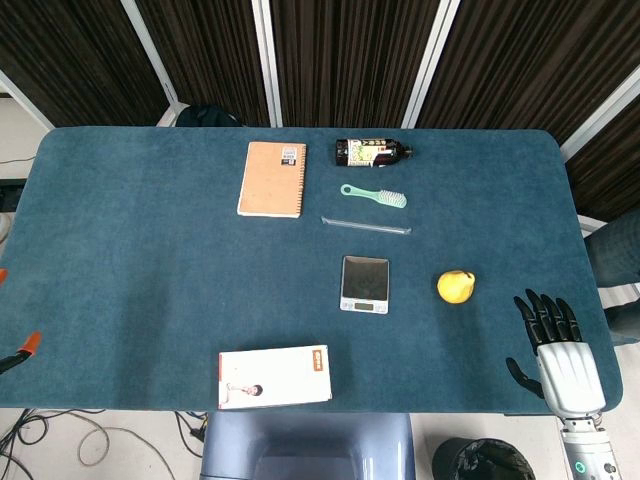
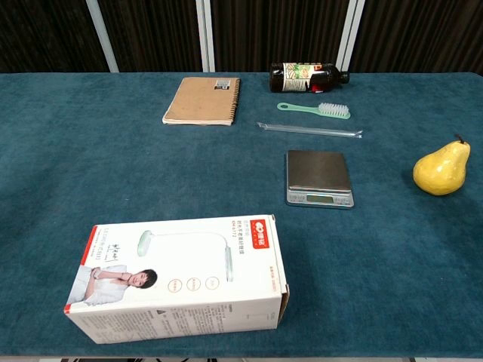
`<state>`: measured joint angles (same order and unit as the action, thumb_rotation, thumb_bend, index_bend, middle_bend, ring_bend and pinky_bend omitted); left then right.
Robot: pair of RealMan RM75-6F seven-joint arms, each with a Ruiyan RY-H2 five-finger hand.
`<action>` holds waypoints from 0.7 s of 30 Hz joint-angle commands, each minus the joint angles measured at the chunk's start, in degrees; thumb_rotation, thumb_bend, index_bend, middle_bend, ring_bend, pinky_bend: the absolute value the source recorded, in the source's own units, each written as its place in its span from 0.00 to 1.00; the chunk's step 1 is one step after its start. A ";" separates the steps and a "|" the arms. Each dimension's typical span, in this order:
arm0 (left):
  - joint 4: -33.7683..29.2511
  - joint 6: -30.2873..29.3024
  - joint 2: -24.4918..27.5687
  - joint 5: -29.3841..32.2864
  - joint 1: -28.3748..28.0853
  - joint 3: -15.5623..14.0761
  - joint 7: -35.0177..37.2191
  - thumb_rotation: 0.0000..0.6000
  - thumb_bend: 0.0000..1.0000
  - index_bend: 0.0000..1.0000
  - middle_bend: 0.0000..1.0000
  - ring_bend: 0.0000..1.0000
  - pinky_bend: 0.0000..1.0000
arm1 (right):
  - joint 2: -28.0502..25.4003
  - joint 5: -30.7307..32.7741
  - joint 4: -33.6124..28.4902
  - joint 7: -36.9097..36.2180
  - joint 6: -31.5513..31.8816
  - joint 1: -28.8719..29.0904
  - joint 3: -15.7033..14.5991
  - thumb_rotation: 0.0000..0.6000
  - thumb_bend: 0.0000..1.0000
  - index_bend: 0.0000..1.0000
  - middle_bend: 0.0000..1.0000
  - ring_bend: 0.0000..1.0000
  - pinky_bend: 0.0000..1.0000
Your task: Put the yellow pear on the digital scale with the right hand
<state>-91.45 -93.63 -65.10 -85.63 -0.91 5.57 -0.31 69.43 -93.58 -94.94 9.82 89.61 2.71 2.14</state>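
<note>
notebook (image 1: 272,179), dark bottle (image 1: 372,152), green brush (image 1: 374,195), white box (image 1: 274,376).

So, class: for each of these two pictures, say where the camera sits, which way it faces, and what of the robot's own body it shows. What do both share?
Head view: high above the near edge, looking steeply down on the table; the right hand shows at lower right, fingers spread, holding nothing.
Chest view: low at the near edge, looking across the table toward the curtains; no part of the robot shows.
Shared: yellow pear, digital scale, white box, notebook.
</note>
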 commanded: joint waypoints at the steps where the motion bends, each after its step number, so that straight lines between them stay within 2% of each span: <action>1: -0.12 0.26 -0.04 0.01 -0.02 -0.18 -0.38 1.00 0.19 0.09 0.06 0.00 0.04 | 0.01 0.18 0.17 -0.28 -0.23 0.10 0.02 1.00 0.34 0.00 0.03 0.00 0.06; 9: -0.75 -0.20 -0.25 -0.78 0.26 -0.74 -1.81 1.00 0.19 0.09 0.06 0.00 0.04 | -0.05 -0.05 0.47 -0.96 -1.16 0.47 -0.43 1.00 0.33 0.00 0.03 0.00 0.06; 14: -0.80 -0.06 -0.37 -0.77 0.22 -0.80 -2.21 1.00 0.19 0.09 0.06 0.00 0.04 | -0.34 -0.51 0.00 -1.59 -1.11 0.51 -0.67 1.00 0.34 0.00 0.03 0.00 0.12; 21: -1.08 -0.38 -0.28 -0.95 0.35 -0.82 -2.32 1.00 0.19 0.09 0.06 0.00 0.04 | -0.65 -0.87 -0.32 -3.96 -2.28 0.96 -1.37 1.00 0.34 0.00 0.03 0.01 0.13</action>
<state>-92.47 -93.82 -65.41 -86.46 -0.63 4.74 -2.65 68.84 -94.37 -95.30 5.95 87.38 3.61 0.83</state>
